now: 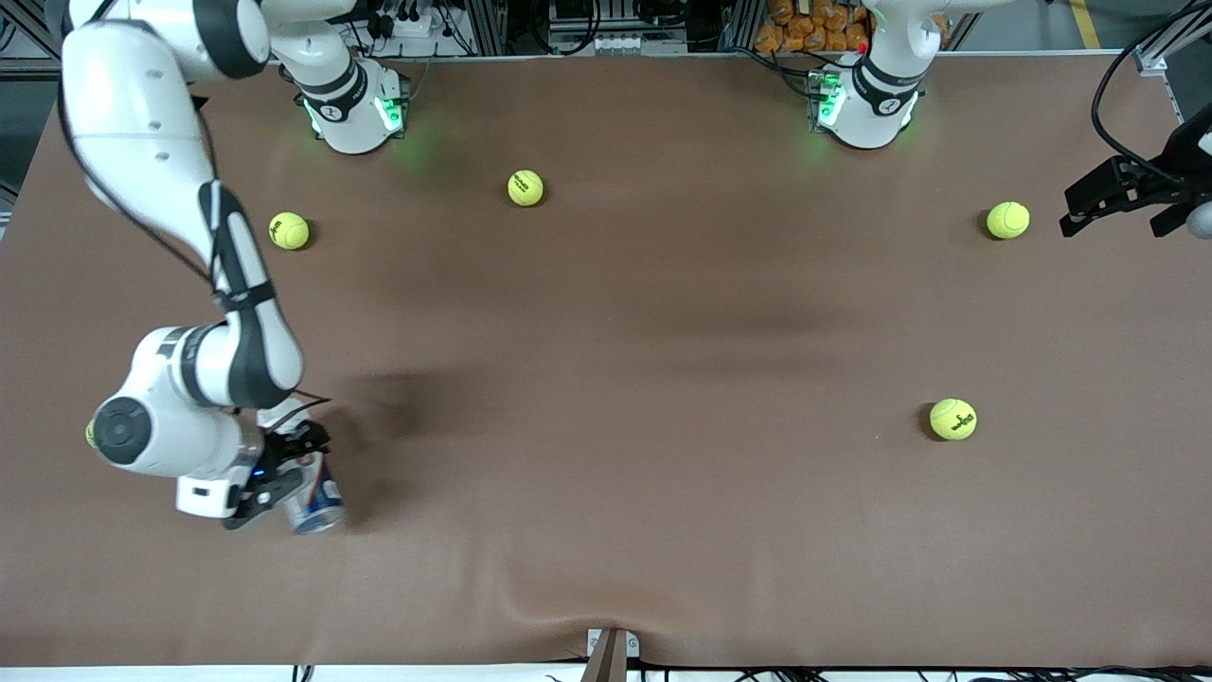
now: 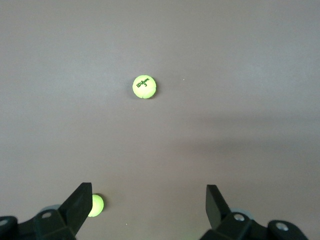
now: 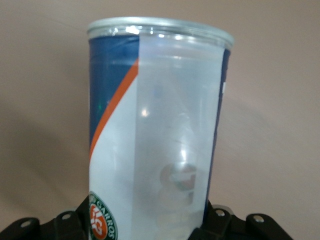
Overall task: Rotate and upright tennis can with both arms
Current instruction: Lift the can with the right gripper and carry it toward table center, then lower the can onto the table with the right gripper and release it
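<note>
The tennis can [image 1: 315, 500] is a clear cylinder with a navy, white and orange label and a silver rim. It is over the table near the front edge at the right arm's end, tilted. My right gripper [image 1: 284, 476] is shut on it. In the right wrist view the can [image 3: 155, 130] fills the middle, with the black fingers [image 3: 67, 225] against its sides. I cannot tell whether it touches the table. My left gripper [image 1: 1070, 210] is open and empty, waiting at the left arm's end of the table. The left wrist view shows its jaws wide apart [image 2: 148, 192].
Yellow-green tennis balls lie scattered on the brown table: two toward the bases [image 1: 289, 230] [image 1: 525, 188], one beside the left gripper [image 1: 1007, 220], and one nearer the front camera [image 1: 953, 419]. Another ball [image 1: 91, 433] peeks out from under the right arm.
</note>
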`<state>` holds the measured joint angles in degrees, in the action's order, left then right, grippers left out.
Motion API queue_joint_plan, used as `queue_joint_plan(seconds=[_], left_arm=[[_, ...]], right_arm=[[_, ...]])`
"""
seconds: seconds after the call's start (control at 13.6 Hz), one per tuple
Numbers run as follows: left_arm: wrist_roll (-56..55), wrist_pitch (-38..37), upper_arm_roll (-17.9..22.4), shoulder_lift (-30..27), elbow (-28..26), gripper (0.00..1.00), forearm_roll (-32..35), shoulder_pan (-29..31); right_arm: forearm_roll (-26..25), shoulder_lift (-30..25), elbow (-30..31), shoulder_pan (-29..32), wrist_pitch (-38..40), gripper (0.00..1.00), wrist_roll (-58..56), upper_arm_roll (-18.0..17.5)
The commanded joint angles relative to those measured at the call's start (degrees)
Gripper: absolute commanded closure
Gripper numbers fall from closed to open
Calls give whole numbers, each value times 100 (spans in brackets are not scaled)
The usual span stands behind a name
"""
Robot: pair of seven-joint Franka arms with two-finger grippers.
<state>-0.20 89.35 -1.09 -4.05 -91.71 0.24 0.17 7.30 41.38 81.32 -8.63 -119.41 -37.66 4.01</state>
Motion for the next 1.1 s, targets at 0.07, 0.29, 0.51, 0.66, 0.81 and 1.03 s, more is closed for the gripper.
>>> queue_joint_plan(seconds=[0.07,0.29,0.51,0.66,0.81,1.03], left_arm=[[-33,-85,-14,27,92,0,2,27],[-24,-85,-14,27,92,0,11,27],[-24,-85,-14,27,92,0,11,27],[-24,-85,-15,27,92,0,11,27],[-33,-85,-14,27,92,0,11,27],[-24,-85,-14,36,92,0,11,27]], right_arm=[[114,-420,147,-972,374,24,83,48],[114,-561,147,-1666,348,23,14,-57],[87,-552,129,-2273,183,23,-599,-67],[87,-500,147,-2668,-151,22,-1258,-67],[52,-395,182,-3195,-564,21,-1708,-58],[-88,-79,191,-3846,-977,17,-1736,-49]])
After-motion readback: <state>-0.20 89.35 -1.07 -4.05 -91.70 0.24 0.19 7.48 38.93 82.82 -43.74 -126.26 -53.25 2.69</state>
